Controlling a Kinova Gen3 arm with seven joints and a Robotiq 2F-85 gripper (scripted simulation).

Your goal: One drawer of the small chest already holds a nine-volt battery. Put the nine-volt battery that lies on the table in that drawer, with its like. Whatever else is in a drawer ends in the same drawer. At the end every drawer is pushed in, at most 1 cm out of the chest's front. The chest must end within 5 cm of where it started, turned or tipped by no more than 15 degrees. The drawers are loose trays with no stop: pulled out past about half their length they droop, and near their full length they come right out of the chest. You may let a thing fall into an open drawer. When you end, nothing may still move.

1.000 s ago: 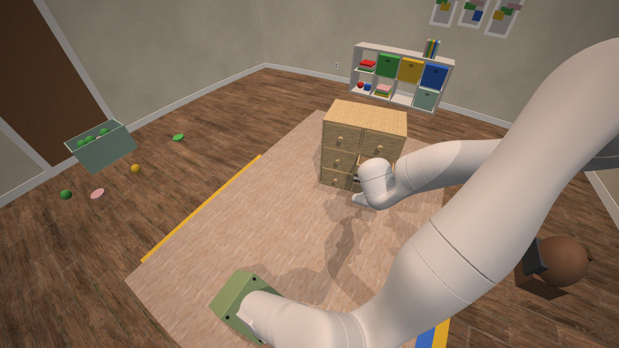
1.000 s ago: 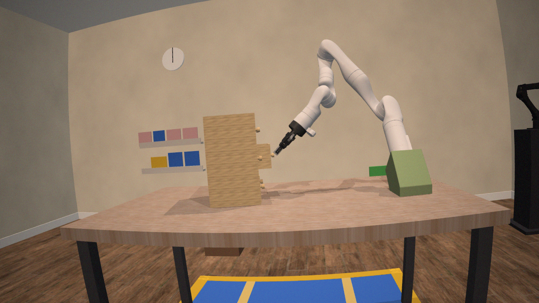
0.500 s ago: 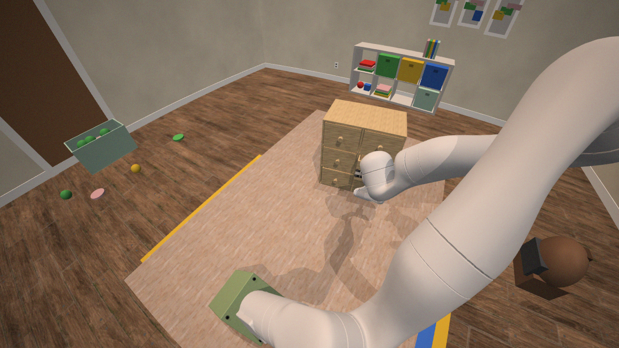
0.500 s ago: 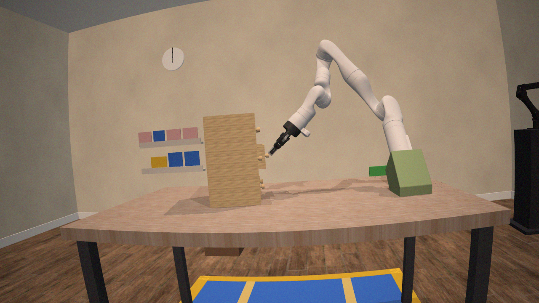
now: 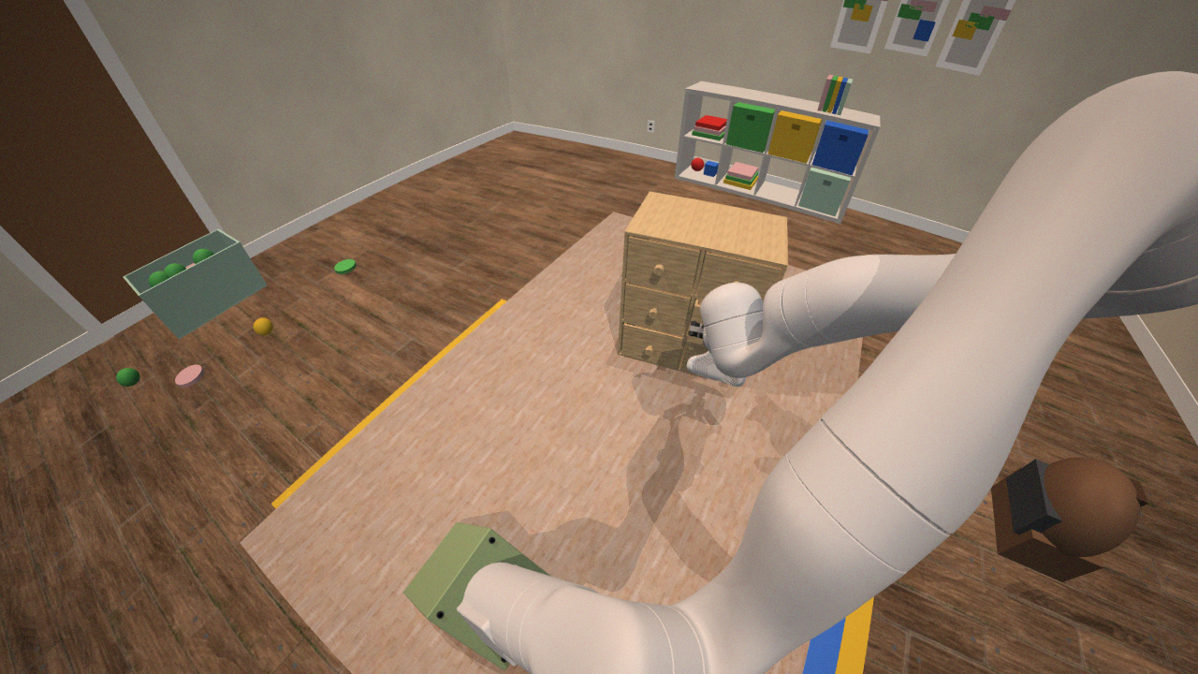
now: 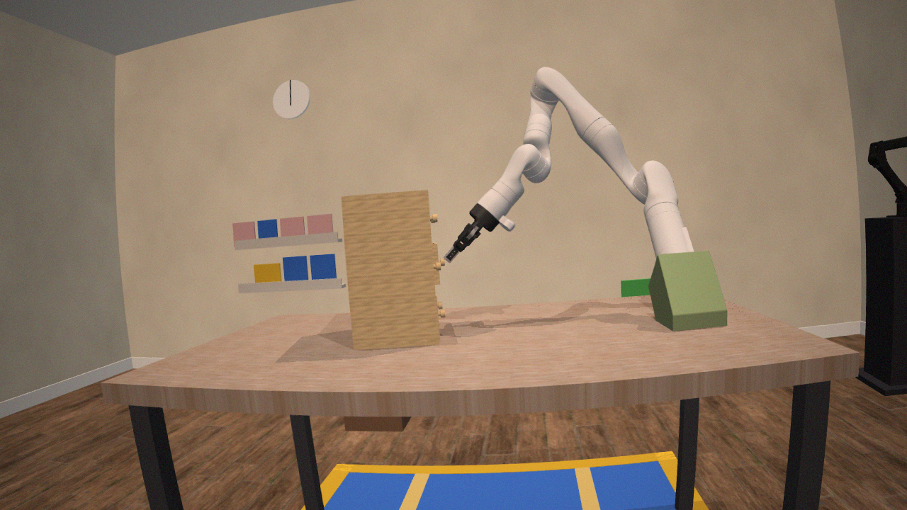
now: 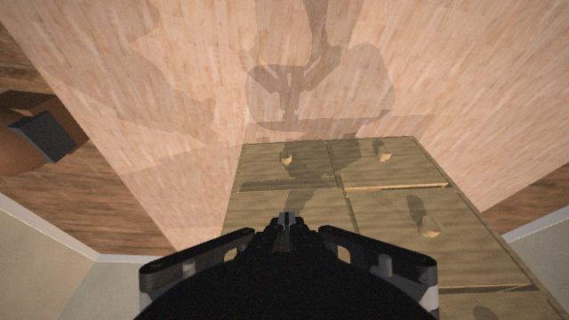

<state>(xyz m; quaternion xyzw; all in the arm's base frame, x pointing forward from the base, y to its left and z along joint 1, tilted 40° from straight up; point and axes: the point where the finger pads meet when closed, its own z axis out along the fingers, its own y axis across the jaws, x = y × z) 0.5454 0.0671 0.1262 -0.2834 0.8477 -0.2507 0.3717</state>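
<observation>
"How far has it got, do you reckon?"

"Nearly there, I'd guess. See the small chest (image 5: 708,226) (image 6: 392,273) (image 7: 471,249) at the far end of the table (image 5: 503,435) (image 6: 507,374) (image 7: 200,44)? Seen from above, the middle drawer (image 5: 697,308) (image 6: 436,250) (image 7: 267,206) of its right column stands just proud of the front. The other drawers look about home, though I can't swear each is within the limit."

"And the nine-volt battery?"

"Can't see it, nor its like. My guess is both are inside that middle drawer, but nothing on view proves it."

"So which way does it point?"

"No telling. It's out of sight, so I can't say how its long axis runs, left to right or near to far, nor where its terminals face."

"What's the gripper (image 5: 695,329) (image 6: 449,257) (image 7: 287,222) got?"

"Nothing. Its fingers are closed together, empty, tips right by that drawer's knob. I can't tell whether they touch."

"What's left, then?"

"If the battery is in, perhaps a last gentle nudge, then backing off and letting everything settle. The chest stands upright; too hard a shove could slide it."
</observation>
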